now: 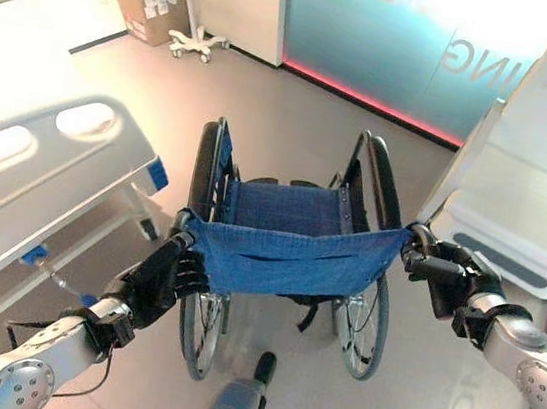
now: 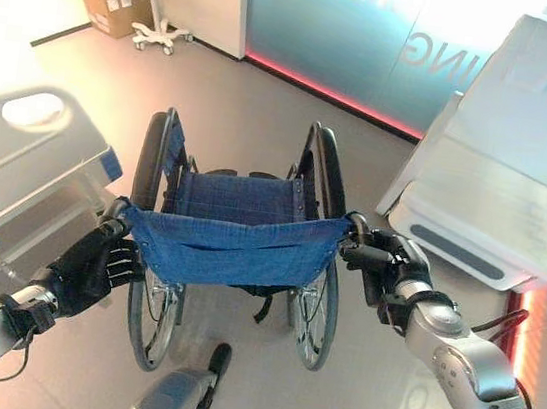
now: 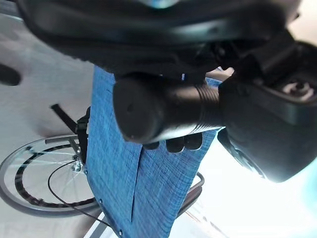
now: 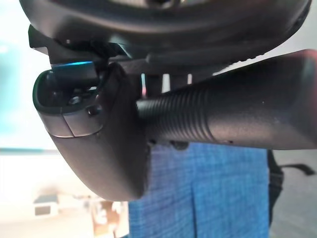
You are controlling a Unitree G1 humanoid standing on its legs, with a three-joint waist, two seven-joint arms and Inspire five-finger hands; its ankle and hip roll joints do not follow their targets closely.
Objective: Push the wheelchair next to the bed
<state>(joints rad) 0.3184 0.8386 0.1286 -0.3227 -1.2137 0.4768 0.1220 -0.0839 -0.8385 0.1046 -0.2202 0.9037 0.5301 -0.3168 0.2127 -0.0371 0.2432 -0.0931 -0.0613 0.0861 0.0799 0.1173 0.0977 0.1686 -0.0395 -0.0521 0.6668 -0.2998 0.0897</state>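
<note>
The wheelchair point(image 1: 287, 257) stands on the grey floor point(image 1: 295, 117) in the middle of the frame, seen from behind, its blue cloth backrest point(image 1: 292, 252) stretched between the two push handles and its big wheels to either side. The left hand point(image 1: 165, 281), coming in from the lower left, has its fingers point(image 3: 178, 145) curled round the left push handle point(image 3: 163, 111); the left wrist view shows the black grip lying across the palm with fingertips wrapped under it. The right hand point(image 1: 446, 273), at the right of the frame, is closed round the right push handle point(image 4: 223, 111), whose ribbed black grip runs through the hand in the right wrist view.

The bed point(image 1: 44, 184) lies along the left side of the frame, its pale footboard just beside the wheelchair's left wheel but apart from it. A second pale bed point(image 1: 538, 189) fills the upper right, near the right hand. At the top of the frame a frosted glass wall point(image 1: 396, 39) runs above a red glowing strip at floor level. In the upper left corner stand a cardboard box point(image 1: 150, 9) and, just beside it, a white wheeled stand point(image 1: 190, 32) carrying a wire basket.
</note>
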